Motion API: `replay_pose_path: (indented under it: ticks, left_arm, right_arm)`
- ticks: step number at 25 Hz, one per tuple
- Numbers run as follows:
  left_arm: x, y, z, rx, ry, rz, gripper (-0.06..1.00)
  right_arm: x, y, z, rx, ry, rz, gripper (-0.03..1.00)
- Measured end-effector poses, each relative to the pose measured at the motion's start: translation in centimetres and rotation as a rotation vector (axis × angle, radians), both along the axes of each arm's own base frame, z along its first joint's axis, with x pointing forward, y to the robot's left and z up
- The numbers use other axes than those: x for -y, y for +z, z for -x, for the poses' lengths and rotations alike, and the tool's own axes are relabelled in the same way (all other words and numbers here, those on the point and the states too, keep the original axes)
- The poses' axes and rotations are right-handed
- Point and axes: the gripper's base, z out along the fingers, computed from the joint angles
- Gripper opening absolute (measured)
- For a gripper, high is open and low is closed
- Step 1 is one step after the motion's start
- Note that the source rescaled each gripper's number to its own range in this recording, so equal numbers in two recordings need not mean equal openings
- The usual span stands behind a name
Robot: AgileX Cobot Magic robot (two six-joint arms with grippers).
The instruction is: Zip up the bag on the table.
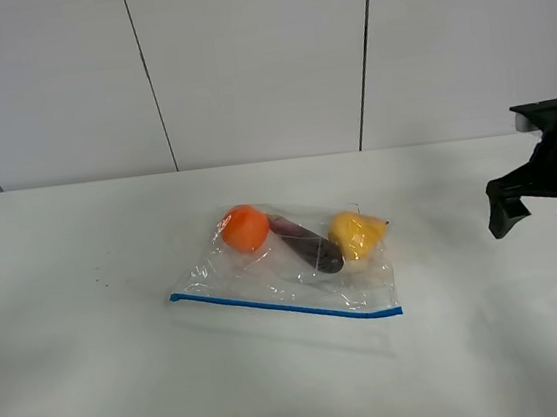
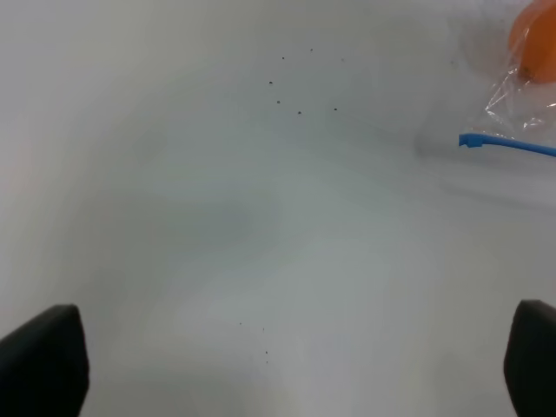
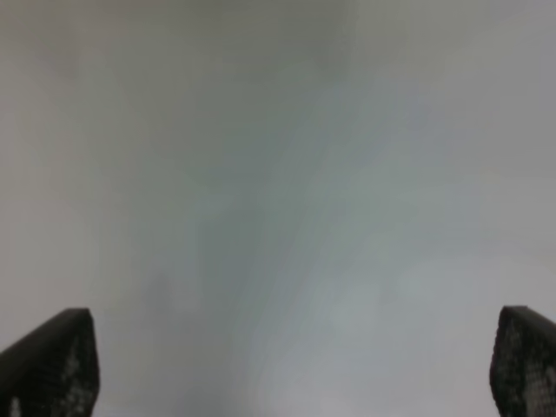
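The clear bag lies flat in the middle of the white table. An orange, a dark purple and a yellow toy show through it, and its blue zipper strip runs along the near edge. My right gripper hovers open to the right of the bag, well apart from it. The right wrist view has its dark fingertips spread wide over bare tabletop. My left gripper is open too, and the bag's corner with the zipper strip's end lies some way beyond it. In the exterior high view the left arm is out of sight.
Pale wall panels stand behind the table's far edge. A few small dark specks mark the tabletop left of the bag.
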Motion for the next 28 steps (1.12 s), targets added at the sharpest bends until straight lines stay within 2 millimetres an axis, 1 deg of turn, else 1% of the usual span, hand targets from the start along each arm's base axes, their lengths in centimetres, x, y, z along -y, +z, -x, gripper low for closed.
replay_pose_path:
  ticks: [5,7,10,14,18,21,28]
  left_arm:
    - [0.0,0.0,0.0,0.000,0.000,0.000,1.00]
    - [0.0,0.0,0.0,0.000,0.000,0.000,1.00]
    - [0.0,0.0,0.0,0.000,0.000,0.000,1.00]
    - [0.0,0.0,0.0,0.000,0.000,0.000,1.00]
    - [0.0,0.0,0.0,0.000,0.000,0.000,1.00]
    - [0.0,0.0,0.0,0.000,0.000,0.000,1.00]
    - [0.0,0.0,0.0,0.000,0.000,0.000,1.00]
  right_arm:
    - [-0.1,4.8,1.7,0.174,-0.001,0.011,1.00]
    - [-0.2,6.9,2.8,0.253,-0.001,0.015,1.00]
    - [-0.5,9.4,4.8,0.368,0.007,0.013,1.00]
    - [-0.8,10.6,8.1,0.462,0.011,0.014,1.00]
    - [-1.2,10.6,11.7,0.531,0.005,0.008,1.00]
    - [-1.4,11.1,14.7,0.612,0.004,0.010,1.00]
    - [-2.0,10.9,20.2,0.733,0.002,-0.005,1.00]
